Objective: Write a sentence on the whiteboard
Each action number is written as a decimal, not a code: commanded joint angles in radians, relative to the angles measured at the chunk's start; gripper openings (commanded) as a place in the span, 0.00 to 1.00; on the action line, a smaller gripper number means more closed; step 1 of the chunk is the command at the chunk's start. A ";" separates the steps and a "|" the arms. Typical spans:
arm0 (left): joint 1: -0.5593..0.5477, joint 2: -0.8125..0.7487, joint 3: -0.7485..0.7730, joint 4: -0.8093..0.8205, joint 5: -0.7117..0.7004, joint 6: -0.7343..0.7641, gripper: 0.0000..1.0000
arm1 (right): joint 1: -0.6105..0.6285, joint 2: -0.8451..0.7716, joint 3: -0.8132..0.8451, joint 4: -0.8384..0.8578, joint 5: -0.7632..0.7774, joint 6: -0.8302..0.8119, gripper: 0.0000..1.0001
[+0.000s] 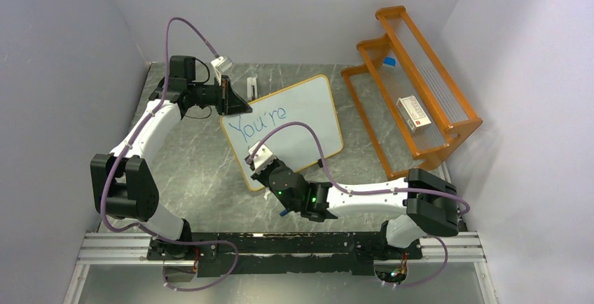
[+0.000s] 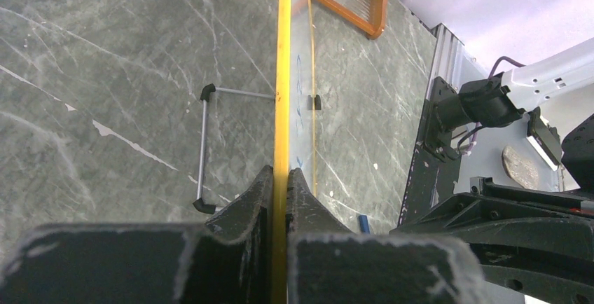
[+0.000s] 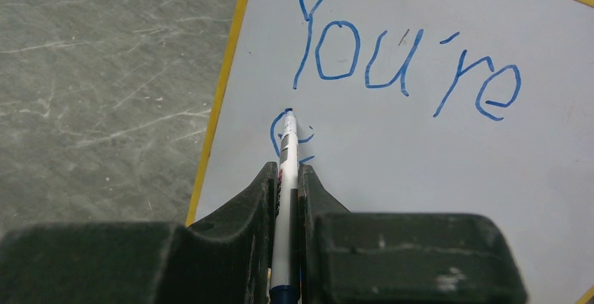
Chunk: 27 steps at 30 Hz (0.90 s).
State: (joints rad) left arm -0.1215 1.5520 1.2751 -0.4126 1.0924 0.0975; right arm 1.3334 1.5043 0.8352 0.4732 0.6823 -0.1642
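Whiteboard [image 1: 312, 111] stands propped up at a slant near the middle of the grey marble-patterned table [image 1: 196, 171], turned at an angle so its long sides run from near left to far right. Its thin yellow-orange frame is clamped at the far left corner by the left gripper [image 2: 280, 178]. The jaws there are pressed narrow on the frame, and the left wrist view shows the board edge-on between them. In that view a grey wire bracket [image 2: 204, 151] with black ends sticks out from the board's side over the table.

The word "You're" [image 3: 406, 62] is written in blue across the upper part of the white surface. Just below the "Y" is a short curved blue stroke [image 3: 274, 130] with a couple of small marks beside it.

The right gripper [image 3: 284, 174] reaches over the board's near left part, its jaws closed on a white marker [image 3: 287, 143] with a blue rear end. The marker's tip touches the board at the top of the curved stroke.

An orange wooden rack [image 1: 420, 136] stands at the far right of the table, apart from the board. A small white box [image 1: 413, 113] rests on its slats, and a blue-topped item [image 1: 389, 61] sits further back.
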 commanded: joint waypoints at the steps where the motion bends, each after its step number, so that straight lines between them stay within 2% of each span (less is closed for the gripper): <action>1: 0.006 -0.007 -0.013 0.006 -0.048 0.048 0.05 | -0.020 0.004 0.011 -0.008 0.048 0.014 0.00; 27: 0.006 -0.006 -0.012 0.006 -0.053 0.048 0.05 | -0.027 -0.064 -0.046 -0.096 0.066 0.094 0.00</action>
State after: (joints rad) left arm -0.1215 1.5520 1.2751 -0.4126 1.0912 0.0978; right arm 1.3167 1.4639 0.8124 0.4126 0.7189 -0.1036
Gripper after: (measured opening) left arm 0.086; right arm 0.152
